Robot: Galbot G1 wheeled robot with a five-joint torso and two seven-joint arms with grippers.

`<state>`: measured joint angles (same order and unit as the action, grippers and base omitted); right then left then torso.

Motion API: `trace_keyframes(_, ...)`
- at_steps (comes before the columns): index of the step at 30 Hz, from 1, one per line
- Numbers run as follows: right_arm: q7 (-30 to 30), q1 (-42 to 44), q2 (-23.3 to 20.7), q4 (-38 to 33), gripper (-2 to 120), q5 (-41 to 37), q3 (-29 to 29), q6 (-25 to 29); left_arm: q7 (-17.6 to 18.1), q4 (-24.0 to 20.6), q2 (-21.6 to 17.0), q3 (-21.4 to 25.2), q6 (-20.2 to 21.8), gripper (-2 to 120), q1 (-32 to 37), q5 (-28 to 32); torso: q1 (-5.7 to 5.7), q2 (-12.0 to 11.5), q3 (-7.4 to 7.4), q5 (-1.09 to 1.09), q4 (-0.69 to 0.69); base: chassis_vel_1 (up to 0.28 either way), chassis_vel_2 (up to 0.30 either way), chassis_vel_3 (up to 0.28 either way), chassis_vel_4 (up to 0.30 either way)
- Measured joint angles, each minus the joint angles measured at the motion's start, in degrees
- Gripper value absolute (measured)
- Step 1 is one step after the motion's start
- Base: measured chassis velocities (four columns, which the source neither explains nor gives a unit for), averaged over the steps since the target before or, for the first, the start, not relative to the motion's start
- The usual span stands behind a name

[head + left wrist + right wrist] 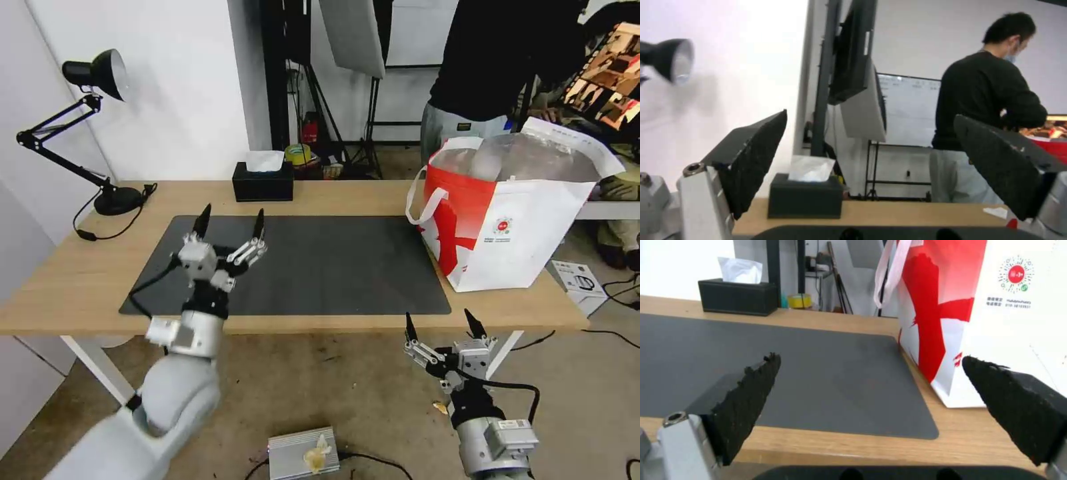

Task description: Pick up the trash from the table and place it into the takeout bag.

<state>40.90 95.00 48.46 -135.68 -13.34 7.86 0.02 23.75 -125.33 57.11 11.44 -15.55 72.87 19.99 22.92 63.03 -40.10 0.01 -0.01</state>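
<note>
Both grippers spread, holding nothing, the left over the light-wood table (80, 280), the right in front of its front edge.
The boxy white-and-red takeout bag (513, 233) looks light and floppy; left gripper (229, 223) and right gripper (441, 325) would best grasp its loop handles.

Both arms are smooth light-grey shells ending in silver metal wrist blocks. The left pincer (230, 222) and right pincer (441, 325) carry black, pointed, rough-textured fingers (744, 396); black cables loop beside each wrist.
</note>
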Motion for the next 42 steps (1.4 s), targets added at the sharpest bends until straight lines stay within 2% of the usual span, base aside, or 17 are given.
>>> trace_keyframes(2,0.00,0.00,0.00,0.00,100,0.00,0.00,0.00,-0.22,-0.21,0.48,0.30,-0.13,100,0.75,-0.40,0.00,0.00,0.00,-0.01,0.00,0.000,0.000,0.000,0.000)
trace_keyframes(4,0.00,0.00,0.00,0.00,100,0.00,0.00,0.00,-1.35,-0.93,3.45,1.70,-1.00,100,4.84,-2.88,-0.01,0.00,0.00,-0.01,0.02,0.000,0.000,0.000,0.000)
trace_keyframes(5,0.00,0.00,0.00,0.00,100,0.00,0.00,0.00,-1.35,-0.93,3.45,1.70,-1.00,100,4.84,-2.88,-0.01,0.00,0.00,-0.01,0.02,0.000,0.000,0.000,0.000)
trace_keyframes(9,0.00,0.00,0.00,0.00,100,0.00,0.00,0.00,-4.25,-2.18,11.77,4.23,-5.71,100,15.83,-13.27,-0.01,0.00,0.00,0.00,0.01,0.000,0.000,0.000,0.000)
trace_keyframes(15,0.00,0.00,0.00,0.00,100,0.00,0.00,0.00,-5.02,-3.30,14.83,5.63,-7.56,100,20.39,-17.81,0.00,0.00,0.00,0.00,0.01,0.000,0.000,0.000,0.000)
trace_keyframes(20,0.00,0.00,0.00,0.00,100,0.00,0.00,0.00,-5.14,-3.22,18.91,7.14,-10.10,100,24.99,-21.71,0.00,0.01,0.00,0.00,0.01,0.000,0.000,0.000,0.000)
trace_keyframes(23,0.00,0.00,0.00,0.00,100,0.00,0.00,0.00,-5.20,-0.71,24.75,7.97,-14.06,100,30.66,-27.96,0.00,0.00,0.00,0.00,0.02,0.000,0.000,0.000,0.000)
trace_keyframes(32,0.00,0.00,0.00,0.00,100,0.00,0.00,0.00,-5.30,3.22,29.31,6.76,-17.39,100,33.17,-32.17,0.00,0.00,0.00,0.00,0.01,0.000,0.000,0.000,0.000)
trace_keyframes(36,0.00,0.00,0.00,0.00,100,0.00,0.00,0.00,-5.29,4.43,29.39,6.45,-17.54,100,33.22,-32.79,0.00,0.00,-0.01,0.00,0.01,0.000,0.000,0.000,0.000)
trace_keyframes(42,0.00,0.00,0.00,0.00,100,0.00,0.00,0.00,-5.11,5.00,29.83,6.02,-17.54,100,33.20,-33.15,0.00,0.00,-0.01,0.11,0.01,0.000,0.000,0.000,0.000)
